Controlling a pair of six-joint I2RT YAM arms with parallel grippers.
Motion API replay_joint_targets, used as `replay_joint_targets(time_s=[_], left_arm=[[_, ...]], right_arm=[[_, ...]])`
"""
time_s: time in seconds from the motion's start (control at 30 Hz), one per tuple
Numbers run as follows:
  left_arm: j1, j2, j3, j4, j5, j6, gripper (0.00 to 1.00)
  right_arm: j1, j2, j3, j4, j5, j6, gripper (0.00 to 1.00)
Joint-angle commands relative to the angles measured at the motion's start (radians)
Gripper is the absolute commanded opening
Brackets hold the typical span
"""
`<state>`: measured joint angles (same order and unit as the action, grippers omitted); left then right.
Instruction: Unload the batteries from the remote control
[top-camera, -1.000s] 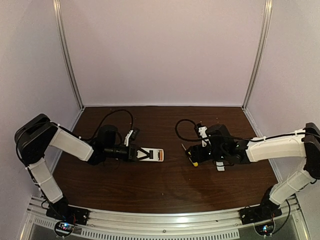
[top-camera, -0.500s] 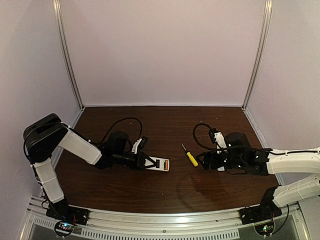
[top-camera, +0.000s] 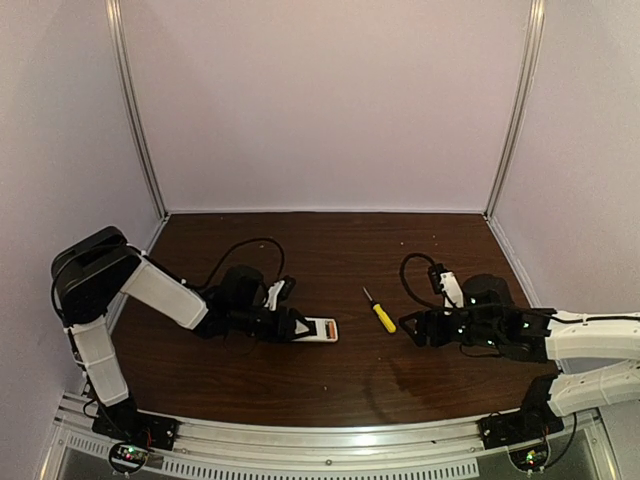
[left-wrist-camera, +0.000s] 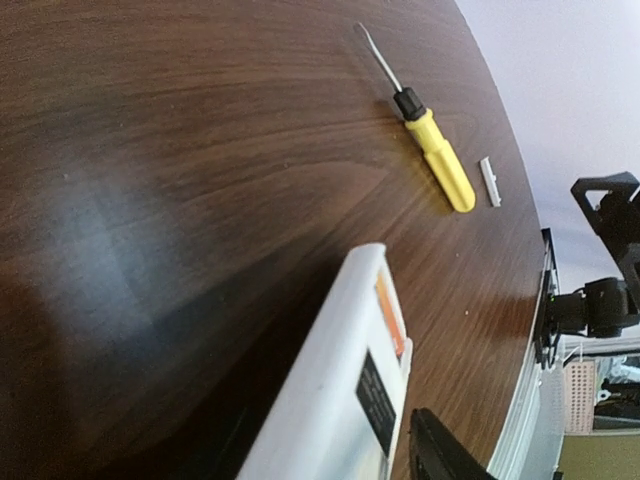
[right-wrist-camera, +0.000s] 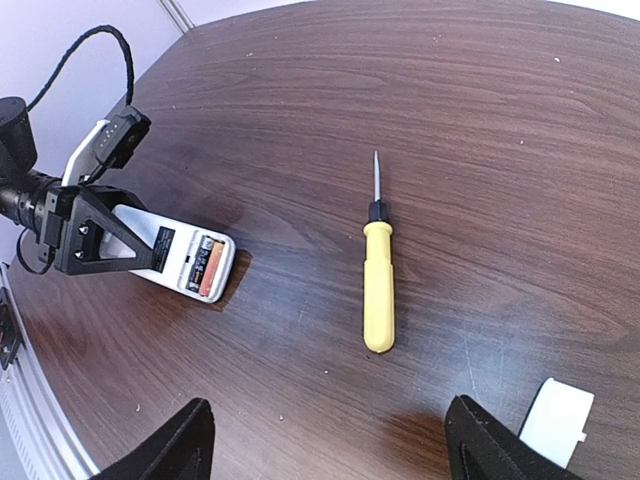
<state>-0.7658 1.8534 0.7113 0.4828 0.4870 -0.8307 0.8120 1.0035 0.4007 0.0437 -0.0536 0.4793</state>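
On my feed the table (top-camera: 330, 390) is dark wood. The left arm (top-camera: 165, 293) reaches in from 8 o'clock and the right arm (top-camera: 590, 340) from 4 o'clock, both low over the wood.

The left gripper (top-camera: 296, 326) sits at the 9 o'clock end of the remote (top-camera: 322, 329), which lies flat on the table, left of centre, long axis running 9 to 3. In the left wrist view the remote runs out between the jaws, and I can see a sliver of wood between its edge and one finger (left-wrist-camera: 440, 455), so I read the jaws as partway apart and not clamping.

The right gripper (top-camera: 418, 328) hangs wide, nothing between its fingertips, just at 4 o'clock of the screwdriver (top-camera: 380, 314). That tool lies by itself on the wood, well apart from the remote, blade toward 11 o'clock, yellow handle toward 5.

A small white cover (right-wrist-camera: 556, 420) lies near the handle's end.

The batteries (right-wrist-camera: 207, 266) sit in the uncovered bay at the remote's 3 o'clock end, orange showing.
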Motion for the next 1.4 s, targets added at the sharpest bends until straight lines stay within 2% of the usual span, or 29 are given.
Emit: replay_joint_targets(time_s=[0.0, 0.07, 0.3, 0.57, 0.67, 0.73, 0.93, 1.17, 1.37], left_arm=[[0.006, 0.009, 0.045, -0.068, -0.079, 0.052, 0.58], [0.009, 0.009, 0.057, -0.097, -0.102, 0.070, 0.64], [0.023, -0.002, 0.073, -0.189, -0.189, 0.130, 0.77], [0.032, -0.045, 0.093, -0.309, -0.381, 0.212, 0.88], [0.034, -0.055, 0.121, -0.378, -0.486, 0.228, 0.96], [0.034, -0.071, 0.137, -0.405, -0.570, 0.243, 0.97], [0.034, -0.142, 0.164, -0.409, -0.647, 0.323, 0.97], [0.034, -0.241, 0.054, -0.177, -0.614, 0.402, 0.97], [0.034, -0.302, 0.023, -0.151, -0.591, 0.469, 0.95]], right_arm=[[0.005, 0.018, -0.007, 0.031, -0.013, 0.018, 0.80], [0.006, 0.026, -0.004, 0.033, -0.015, 0.018, 0.80], [0.008, 0.059, 0.006, 0.029, -0.004, 0.015, 0.80], [0.010, 0.156, 0.026, 0.071, -0.003, 0.009, 0.81], [0.012, 0.204, 0.038, 0.089, -0.004, 0.005, 0.80], [0.012, 0.236, 0.047, 0.103, -0.002, 0.001, 0.79], [0.012, 0.336, 0.087, 0.145, 0.021, -0.029, 0.76], [0.012, 0.473, 0.163, 0.150, 0.049, -0.059, 0.68], [0.011, 0.575, 0.225, 0.143, 0.091, -0.067, 0.62]])
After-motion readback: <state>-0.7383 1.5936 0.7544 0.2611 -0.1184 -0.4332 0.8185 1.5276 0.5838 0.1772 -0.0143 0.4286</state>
